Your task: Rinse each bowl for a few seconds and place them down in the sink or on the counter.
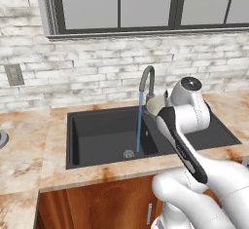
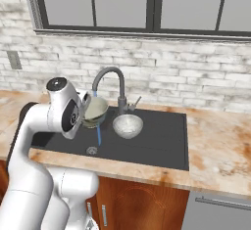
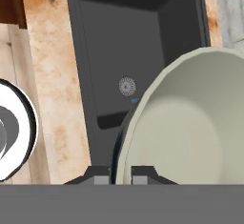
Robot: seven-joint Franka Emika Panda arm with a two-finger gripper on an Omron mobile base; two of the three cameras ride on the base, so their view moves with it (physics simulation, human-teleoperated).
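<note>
My gripper (image 3: 121, 174) is shut on the rim of a pale bowl (image 3: 190, 123), which is held nearly upright over the black sink (image 3: 105, 42). The held bowl (image 2: 95, 110) hangs just under the spout of the grey tap (image 2: 110, 72), right by the blue water stream (image 2: 99, 136). In the left base view this bowl (image 1: 154, 105) peeks out behind my arm, just right of the stream (image 1: 140, 121). A second bowl (image 2: 128, 125), speckled grey inside, stands upright on the sink's flat side section (image 2: 162, 141). The marbled counter (image 2: 220, 150) surrounds the sink.
The drain (image 3: 127, 86) lies in the deep basin below the bowl. A brick wall with a window rises behind the tap (image 1: 146, 77). A wall outlet (image 1: 14, 74) is at the left. Brown cabinets (image 1: 97, 203) run under the counter (image 1: 29, 145).
</note>
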